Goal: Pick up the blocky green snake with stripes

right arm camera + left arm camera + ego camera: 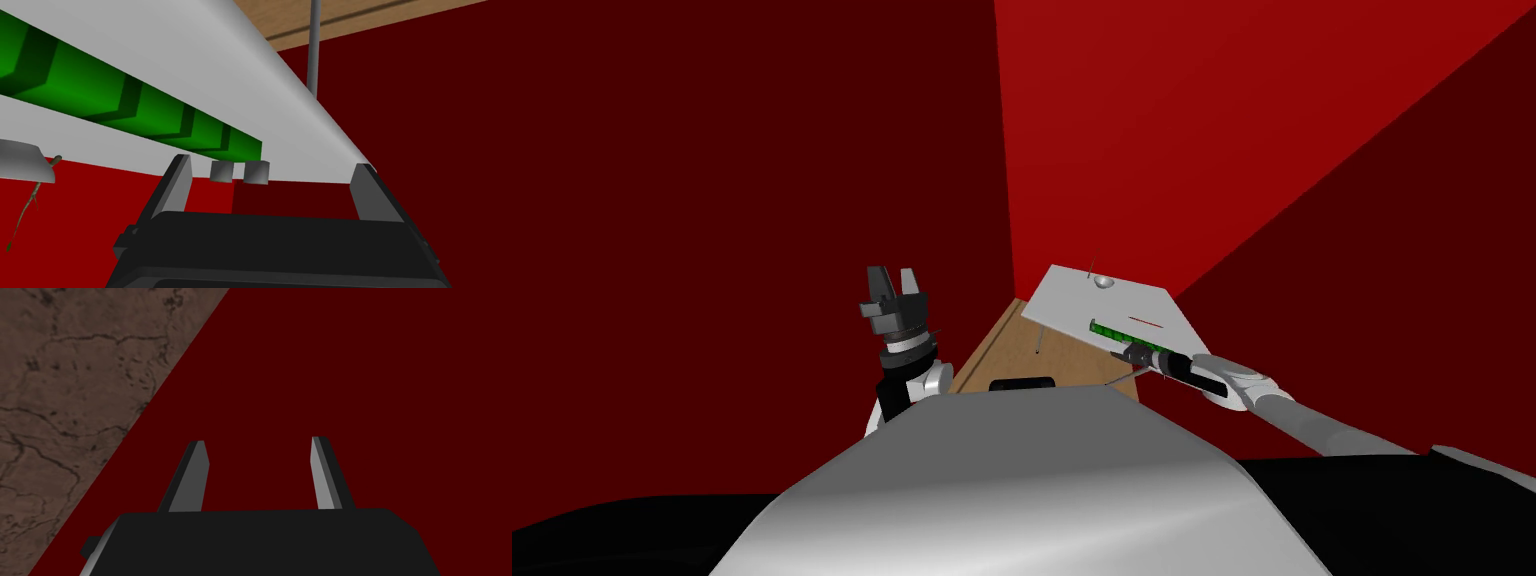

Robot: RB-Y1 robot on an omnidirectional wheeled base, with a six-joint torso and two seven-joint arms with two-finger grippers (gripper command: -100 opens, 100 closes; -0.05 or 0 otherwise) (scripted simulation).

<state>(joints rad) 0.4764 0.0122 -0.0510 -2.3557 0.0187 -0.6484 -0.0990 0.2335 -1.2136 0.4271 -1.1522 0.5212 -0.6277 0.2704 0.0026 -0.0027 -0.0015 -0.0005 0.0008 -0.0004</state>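
Left gripper point(893, 272): raised beside the torso, well clear of the work. In the left wrist view point(259, 440) its jaws stand fully apart, holding nothing.

Right gripper point(1124, 352): arm stretched forward, low, at the near edge of the light grey flat-topped counter point(1072, 300) on thin legs. In the right wrist view point(272, 161) the jaws are spread wide and empty, with the counter's edge running across just beyond the fingertips.

Blocky green snake with darker bands between its segments point(150, 107): lies flat along the near edge of the counter point(200, 50), on its right half point(1127, 338). One end sits just beyond the gap of the right jaws, nearer one finger than the other. Not yet bracketed.

Two small grey stubs point(239, 171) show just under that end; cannot tell what they are.

Further in: thin red strip point(1147, 320) mid-counter. Small grey bowl point(1102, 283) near the far edge.

Risks, as judged:
- The approach is level with the counter top, so the fingers may strike the edge instead of passing over it.
- The snake lies right on the edge, so an off-centre finger could nudge it off.
- A grip at the very end would let a long body sag and twist out on lifting.
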